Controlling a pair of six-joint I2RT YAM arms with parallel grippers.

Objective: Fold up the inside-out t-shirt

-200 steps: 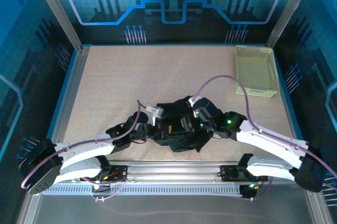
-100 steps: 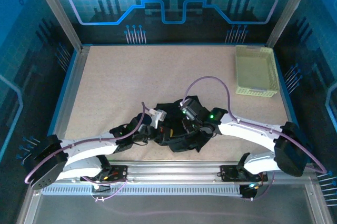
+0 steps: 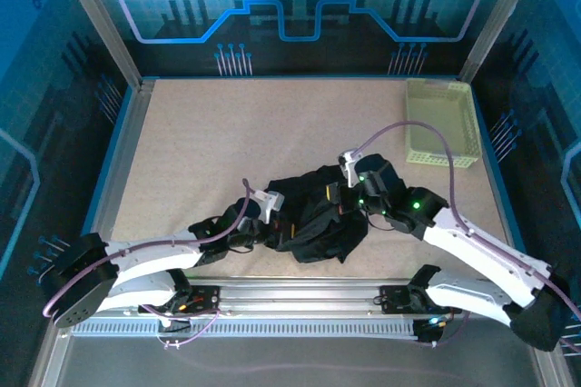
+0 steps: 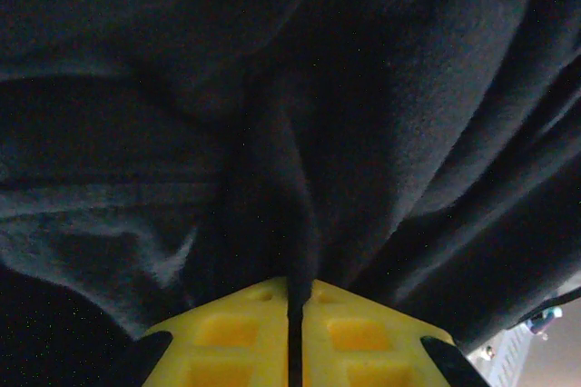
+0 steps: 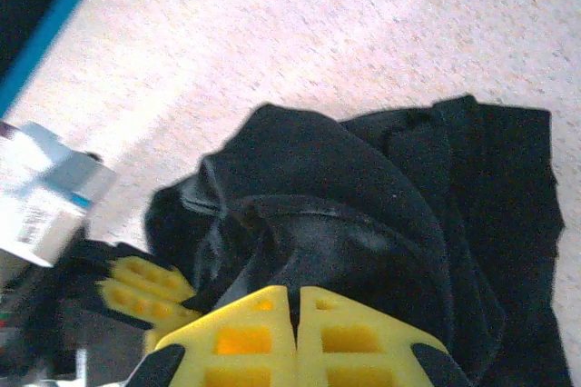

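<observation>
The black inside-out t-shirt lies crumpled on the table near the front edge, between my two arms. At its left side my left gripper is shut on a ridge of the black cloth, which runs down into the narrow slit between the yellow jaws. My right gripper sits at the shirt's upper right. Its yellow jaws are shut on a raised fold of the t-shirt. The left gripper's yellow fingers show at the shirt's edge in the right wrist view.
A pale yellow-green basket stands at the back right corner of the speckled beige table. Metal frame posts and a blue rim bound the table. The rail carrying both arm bases runs along the near edge.
My right gripper went in over the shirt's middle, shut on the cloth, and has risen a little with a fold. The left arm has barely moved.
</observation>
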